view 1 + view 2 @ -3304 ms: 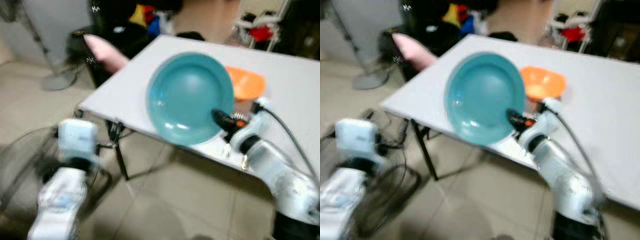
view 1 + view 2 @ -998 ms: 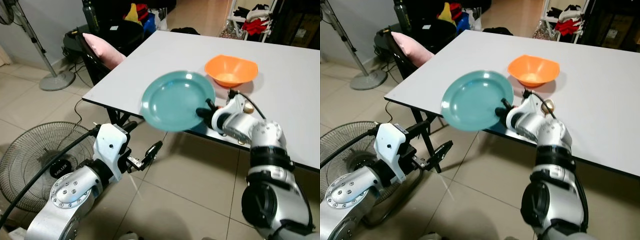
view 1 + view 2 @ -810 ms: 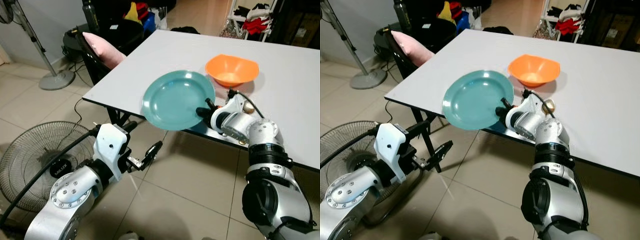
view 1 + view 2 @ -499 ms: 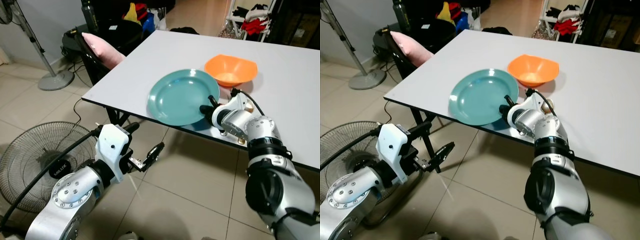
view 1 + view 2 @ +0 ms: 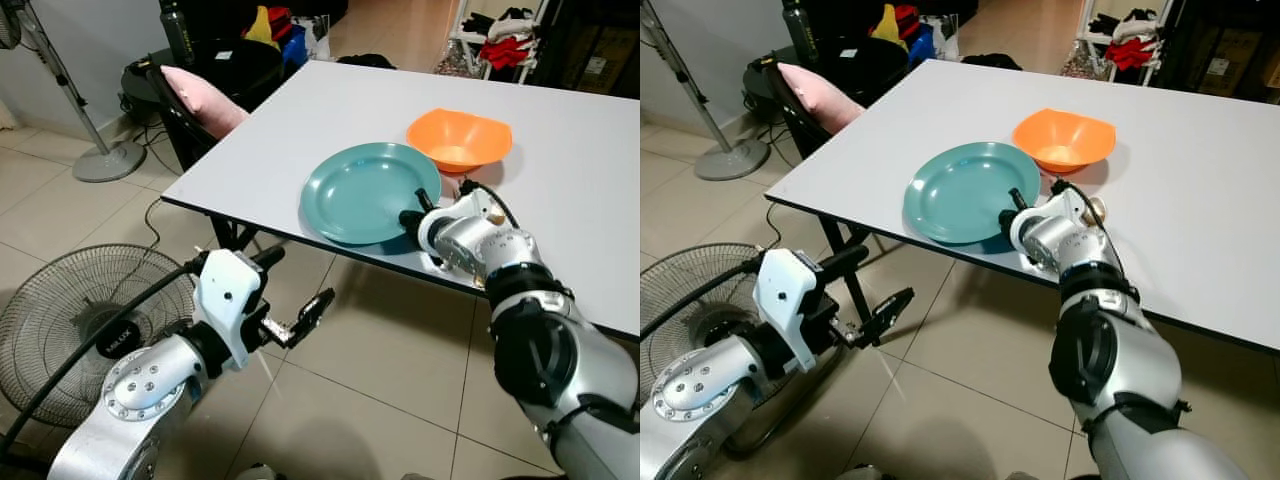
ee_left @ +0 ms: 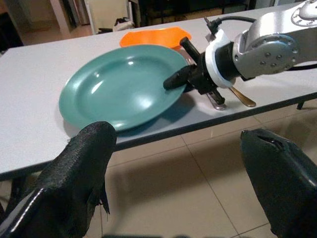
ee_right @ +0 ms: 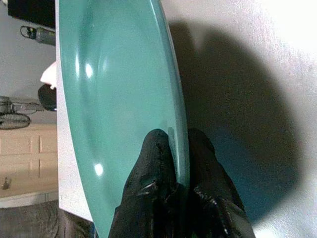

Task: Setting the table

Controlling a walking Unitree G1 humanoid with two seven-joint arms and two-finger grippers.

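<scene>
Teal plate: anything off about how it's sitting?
Slightly. The teal plate is not flat yet: the right gripper pinches its rim, holding that edge above the table over a shadow. It sits near the table's front edge, beside the orange bowl. No spills or damage visible.

I see a white worktop on black legs over a beige tiled floor. A floor fan lies beside it, and a dark chair with a pink cushion stands near its corner.

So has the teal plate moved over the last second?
Yes. The teal plate, pinched at its rim by the right gripper, has come down from a raised tilt to lie low over the table, nearer the orange bowl.
</scene>
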